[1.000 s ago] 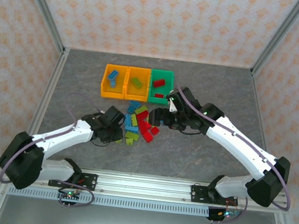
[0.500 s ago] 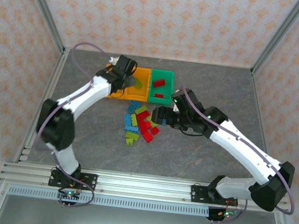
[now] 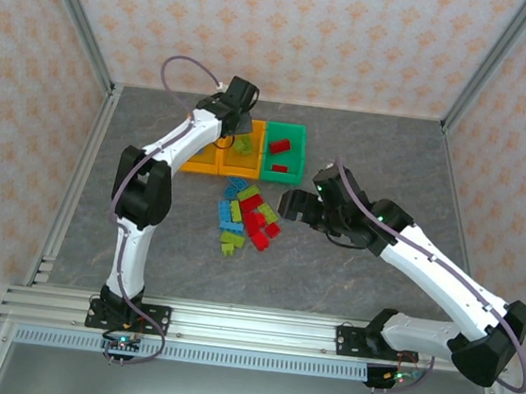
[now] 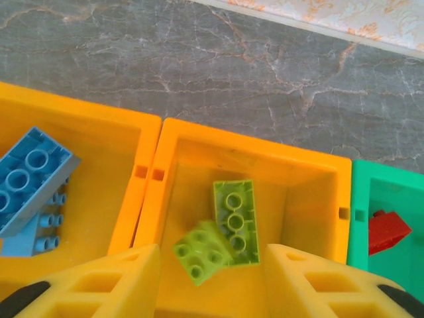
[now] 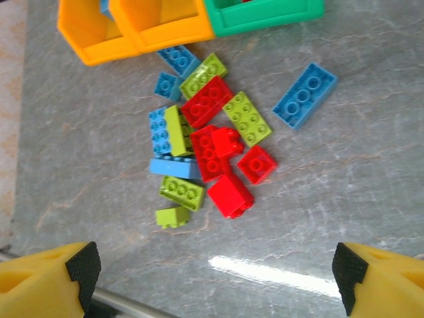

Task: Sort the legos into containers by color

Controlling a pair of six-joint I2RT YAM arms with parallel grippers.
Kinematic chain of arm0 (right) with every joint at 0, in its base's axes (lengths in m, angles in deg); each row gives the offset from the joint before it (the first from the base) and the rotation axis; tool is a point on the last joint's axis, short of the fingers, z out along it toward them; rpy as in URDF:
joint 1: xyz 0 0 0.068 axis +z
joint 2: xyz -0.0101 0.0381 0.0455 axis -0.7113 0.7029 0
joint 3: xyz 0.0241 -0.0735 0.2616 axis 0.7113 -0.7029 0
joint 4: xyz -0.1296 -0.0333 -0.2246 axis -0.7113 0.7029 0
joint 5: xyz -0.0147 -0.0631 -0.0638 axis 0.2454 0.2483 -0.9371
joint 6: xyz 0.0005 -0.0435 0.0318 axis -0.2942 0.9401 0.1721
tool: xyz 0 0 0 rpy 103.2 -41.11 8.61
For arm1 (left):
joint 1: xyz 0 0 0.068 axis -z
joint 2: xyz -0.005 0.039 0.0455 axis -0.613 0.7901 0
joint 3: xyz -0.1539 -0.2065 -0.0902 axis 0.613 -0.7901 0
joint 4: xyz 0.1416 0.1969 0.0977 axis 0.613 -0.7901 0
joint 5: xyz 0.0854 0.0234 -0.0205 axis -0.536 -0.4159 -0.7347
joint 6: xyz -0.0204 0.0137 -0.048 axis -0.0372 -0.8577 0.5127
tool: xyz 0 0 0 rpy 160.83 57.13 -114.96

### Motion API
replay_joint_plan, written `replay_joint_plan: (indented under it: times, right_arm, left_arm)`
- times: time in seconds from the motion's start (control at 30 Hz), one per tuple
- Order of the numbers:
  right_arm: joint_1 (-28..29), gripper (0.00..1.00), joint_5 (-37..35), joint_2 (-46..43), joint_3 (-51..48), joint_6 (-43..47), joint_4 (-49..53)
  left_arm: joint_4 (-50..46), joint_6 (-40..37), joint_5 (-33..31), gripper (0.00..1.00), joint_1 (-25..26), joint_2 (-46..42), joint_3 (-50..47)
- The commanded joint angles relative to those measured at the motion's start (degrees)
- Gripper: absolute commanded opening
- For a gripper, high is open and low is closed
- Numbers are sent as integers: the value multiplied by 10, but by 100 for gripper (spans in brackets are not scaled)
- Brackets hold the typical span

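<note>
Glossy studded legos (image 5: 212, 142) lie heaped on the grey marbled bench (image 5: 344, 199), with the boxy, smooth-walled containers (image 3: 294, 158) at their 12 o'clock. The left wrist view adds two lime bricks (image 4: 228, 228) inside the middle orange bin (image 4: 311, 175), under the spread, empty left end effector (image 4: 212, 285). The right end effector (image 5: 212, 285) gapes wide above the pile.

Tabletop (image 3: 363, 151): grey, marbled with pale veins. A bright glare streak (image 5: 265, 275) lies on it in the right wrist view. Walls (image 3: 292, 29) on three sides, peach paper with a repeating ornament. Silver left frame post (image 3: 79, 14) and right frame post (image 3: 488, 61) slant up from the back corners. Slotted aluminium rail (image 3: 257, 330) runs along the near edge. Just below it are two small lit units (image 3: 121, 341), possibly circuit boards.
</note>
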Motion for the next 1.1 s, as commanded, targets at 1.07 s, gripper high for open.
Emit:
replay_joint_plan:
  times: [1.07]
  right_arm:
    - [1,93,6,109,-14,-33,-50]
  left_arm:
    - [28,125,99,70,233,-356,-586]
